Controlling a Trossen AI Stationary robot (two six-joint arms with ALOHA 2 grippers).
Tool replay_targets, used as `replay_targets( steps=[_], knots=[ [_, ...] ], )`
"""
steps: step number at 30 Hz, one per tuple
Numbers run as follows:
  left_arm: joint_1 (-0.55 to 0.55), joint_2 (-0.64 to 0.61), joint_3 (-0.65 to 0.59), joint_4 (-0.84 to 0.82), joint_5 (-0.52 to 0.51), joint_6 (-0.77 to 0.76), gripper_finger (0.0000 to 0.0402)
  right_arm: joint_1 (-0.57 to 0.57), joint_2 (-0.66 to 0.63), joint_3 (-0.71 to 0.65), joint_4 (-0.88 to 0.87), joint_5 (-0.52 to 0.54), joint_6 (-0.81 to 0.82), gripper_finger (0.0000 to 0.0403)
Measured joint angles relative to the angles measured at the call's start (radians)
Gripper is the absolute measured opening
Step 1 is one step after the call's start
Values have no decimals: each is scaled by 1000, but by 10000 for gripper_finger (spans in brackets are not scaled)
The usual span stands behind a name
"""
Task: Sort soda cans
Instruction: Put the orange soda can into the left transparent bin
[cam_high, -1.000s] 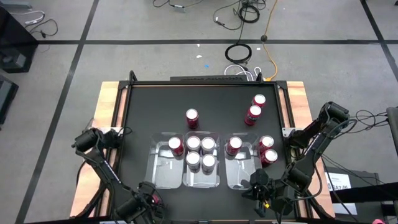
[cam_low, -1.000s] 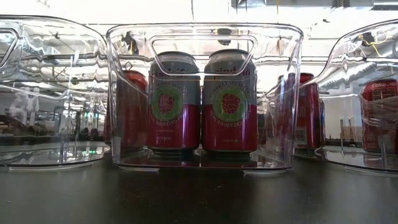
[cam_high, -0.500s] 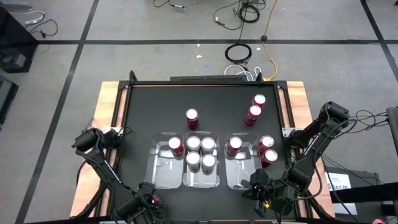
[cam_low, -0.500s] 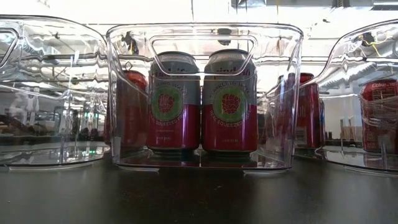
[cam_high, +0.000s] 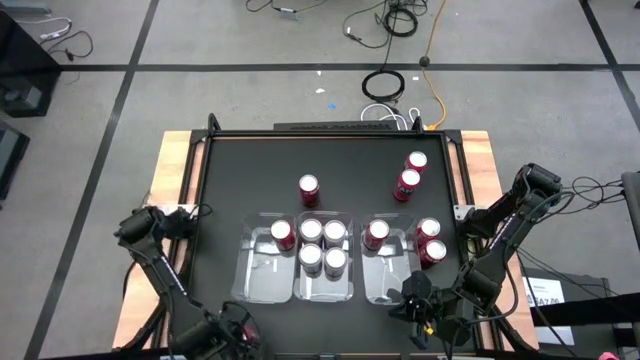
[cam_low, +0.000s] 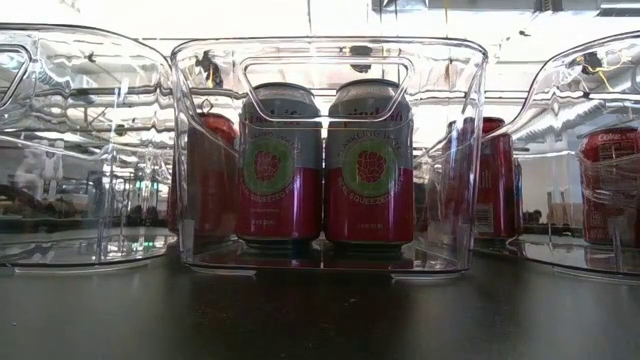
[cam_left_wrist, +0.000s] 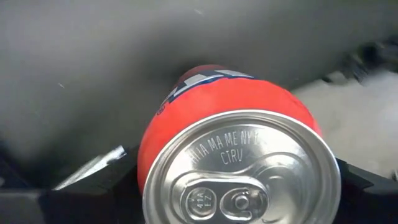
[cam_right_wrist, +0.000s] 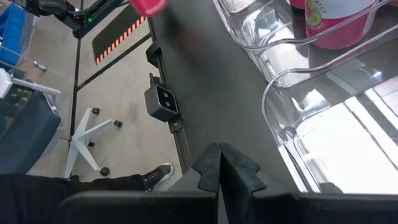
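On my left wrist feed, the red can's (cam_left_wrist: 217, 112) silver lid reads "HI IA MA ME NY OR" over "CTRV", and its tab "41A EZ"; everything else is unreadable.

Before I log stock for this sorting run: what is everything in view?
Trays: three, clear, side by side at the table's near side.
Tray cans: six, with silver tops; one red in the left tray, four grey-and-magenta in the middle, one red in the right.
Loose cans: five, red; one behind the trays, two far right, two beside the right tray.
Held can: one, red, in the left gripper.
Table: one, black.
Shoe: one, dark, a person's, on the floor.
Left gripper: near left edge.
Right gripper: shut, near right edge.
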Motion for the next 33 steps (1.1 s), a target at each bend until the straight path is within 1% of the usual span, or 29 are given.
replay_targets(
  steps=[3, 5, 7, 10, 12, 13, 16, 18, 23, 24, 29, 31, 33],
  knots=[
    [9, -16, 65, -30, -13, 66, 321, 0, 0, 0, 0, 0, -2, 0],
    [20, -37, 108, -79, -58, 105, 322, 0, 0, 0, 0, 0, -1, 0],
    [35, -62, 148, -159, -94, 135, 322, 0, 0, 0, 0, 0, 0, 0],
    [61, -105, 198, -345, -112, 164, 322, 0, 0, 0, 1, 0, 4, 0],
    [87, -142, 206, -444, -112, 187, 322, 0, 0, 0, 2, 0, 9, 0],
    [102, -163, 204, -466, -113, 215, 322, 0, 0, 0, 2, 0, 16, 0],
    [159, -230, 161, -440, -152, 350, 322, 0, 0, 0, 2, 0, 26, 0],
    [209, -247, 138, -452, -173, 437, 322, 0, 0, 0, 2, 3, 46, 0],
    [327, -264, 37, -449, -175, 741, 322, -8, 0, 0, 1, 8, 93, 0],
    [345, -263, 10, -452, -162, 798, 322, -11, 0, 0, 1, 12, 105, 0],
    [398, -261, -129, -445, -28, 1049, 322, -16, 0, 0, 1, 44, 167, 0],
    [406, -261, -173, -424, -20, 1130, 322, -16, 0, 0, 1, 66, 190, 0],
    [423, -266, -207, -372, -23, 1173, 322, -17, 0, 0, 0, 86, 212, 0]
  ],
)
